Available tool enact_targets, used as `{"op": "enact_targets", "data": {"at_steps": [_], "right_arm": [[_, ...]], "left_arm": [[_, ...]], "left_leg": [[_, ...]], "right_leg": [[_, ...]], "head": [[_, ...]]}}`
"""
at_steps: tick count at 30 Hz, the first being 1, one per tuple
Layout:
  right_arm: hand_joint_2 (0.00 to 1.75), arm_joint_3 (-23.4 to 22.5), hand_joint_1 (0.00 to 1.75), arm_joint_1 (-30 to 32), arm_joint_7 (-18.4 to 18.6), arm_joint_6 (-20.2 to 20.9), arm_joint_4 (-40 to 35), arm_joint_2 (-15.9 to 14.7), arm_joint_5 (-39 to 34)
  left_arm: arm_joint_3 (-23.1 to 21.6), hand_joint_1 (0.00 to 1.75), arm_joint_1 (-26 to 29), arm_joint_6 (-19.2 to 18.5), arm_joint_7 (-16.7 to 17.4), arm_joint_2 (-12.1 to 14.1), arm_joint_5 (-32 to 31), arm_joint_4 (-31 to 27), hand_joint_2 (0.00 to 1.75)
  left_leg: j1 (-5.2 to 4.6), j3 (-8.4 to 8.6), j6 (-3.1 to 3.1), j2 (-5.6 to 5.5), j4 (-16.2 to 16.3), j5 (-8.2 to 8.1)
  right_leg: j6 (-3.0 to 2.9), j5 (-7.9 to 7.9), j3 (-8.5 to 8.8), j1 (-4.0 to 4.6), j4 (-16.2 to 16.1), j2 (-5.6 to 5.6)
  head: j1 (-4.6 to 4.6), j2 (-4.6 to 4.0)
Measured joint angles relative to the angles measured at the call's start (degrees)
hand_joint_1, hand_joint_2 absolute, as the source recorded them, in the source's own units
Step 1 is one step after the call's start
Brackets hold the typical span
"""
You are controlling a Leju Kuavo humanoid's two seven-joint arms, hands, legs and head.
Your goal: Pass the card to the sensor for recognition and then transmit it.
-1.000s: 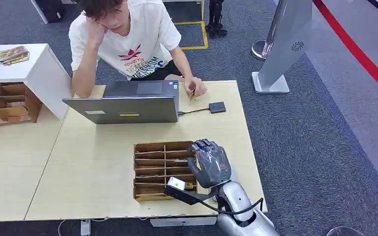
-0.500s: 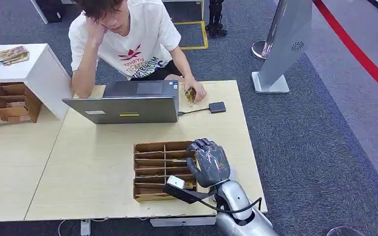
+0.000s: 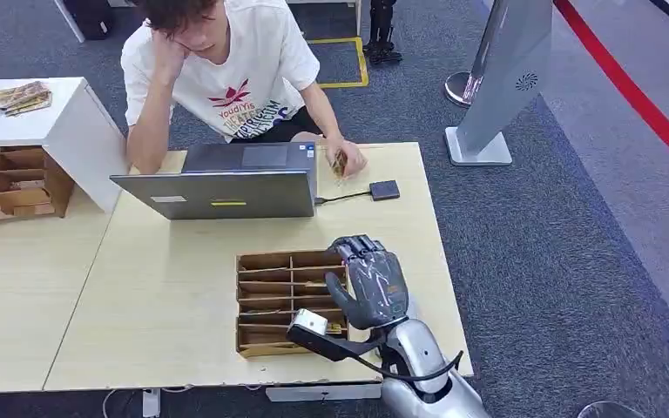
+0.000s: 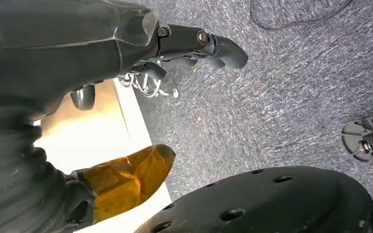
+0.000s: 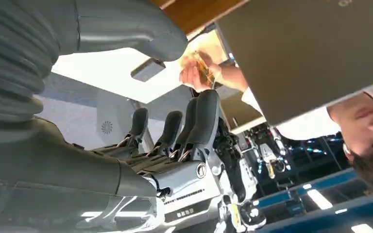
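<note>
My right hand [image 3: 371,283] hovers over the right end of a wooden compartment box [image 3: 272,301] near the table's front edge. In the right wrist view its fingers [image 5: 189,127] are fairly straight and apart from the thumb, with nothing between them. A small black square sensor [image 3: 384,190] lies further back on the table, cabled to a laptop [image 3: 226,181]. Just left of the sensor, a person's hand [image 3: 347,160] holds a card [image 5: 203,69]. My left hand [image 4: 126,58] hangs beside the table edge, holding nothing.
The person sits behind the laptop at the table's far side. A white cabinet [image 3: 43,122] and a second wooden box [image 3: 13,181] stand at the left. A grey kiosk stand [image 3: 501,78] is on the carpet to the right.
My right hand has lifted slightly and shifted a little toward the far side of the box. The person's hand by the sensor turned the card a little.
</note>
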Motion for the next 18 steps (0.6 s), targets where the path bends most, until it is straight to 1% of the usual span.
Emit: {"op": "enact_targets", "data": {"at_steps": [4, 6, 9, 11, 13, 18], "right_arm": [[1.75, -0.2, 0.84, 0.2, 0.0, 0.0, -0.9, 0.0, 0.0], [1.75, -0.2, 0.77, 0.3, 0.0, 0.0, -1.1, 0.0, 0.0], [1.75, -0.3, 0.79, 0.4, -0.1, -0.1, -1.6, 0.0, 0.0], [1.75, -0.5, 0.77, 0.7, -0.2, -0.5, -2.6, -0.2, 0.0], [1.75, -0.7, 0.82, 1.0, -0.4, -0.6, -3.9, -0.4, 0.2], [1.75, -0.6, 0.8, 1.3, -1.3, -0.1, -5.9, -0.6, 0.2]], "left_arm": [[0.0, 0.0, 0.0, 0.0, 0.0, 0.0, 0.0, 0.0, 1.75], [0.0, 0.0, 0.0, 0.0, 0.0, 0.0, 0.0, 0.0, 1.75], [0.0, 0.0, 0.0, 0.0, 0.0, 0.0, 0.1, 0.0, 1.75], [0.0, 0.0, 0.0, 0.0, 0.0, 0.0, 0.2, 0.0, 1.75], [0.0, 0.0, 0.0, 0.1, 0.0, 0.0, 0.2, 0.0, 1.75], [0.0, 0.0, 0.0, 0.2, 0.0, 0.0, 0.3, 0.0, 1.75]], "left_leg": [[0.0, 0.0, 0.0, 0.0, 0.0, 0.0], [0.0, 0.0, 0.0, 0.0, 0.0, 0.0], [0.0, 0.0, 0.0, 0.0, 0.0, 0.0], [0.0, 0.0, 0.0, 0.0, 0.0, 0.0], [0.0, 0.0, 0.0, 0.0, 0.0, 0.0], [0.0, 0.0, 0.0, 0.0, 0.0, 0.0]], "right_leg": [[0.0, 0.0, 0.0, 0.0, 0.0, 0.0], [0.0, 0.0, 0.0, 0.0, 0.0, 0.0], [0.0, 0.0, 0.0, 0.0, 0.0, 0.0], [0.0, 0.0, 0.0, 0.0, 0.0, 0.0], [0.0, 0.0, 0.0, 0.0, 0.0, 0.0], [0.0, 0.0, 0.0, 0.0, 0.0, 0.0]], "head": [[-0.02, 0.0], [0.0, 0.0], [-0.02, 0.0], [-0.02, 0.0], [0.0, 0.0], [0.0, 0.0]]}}
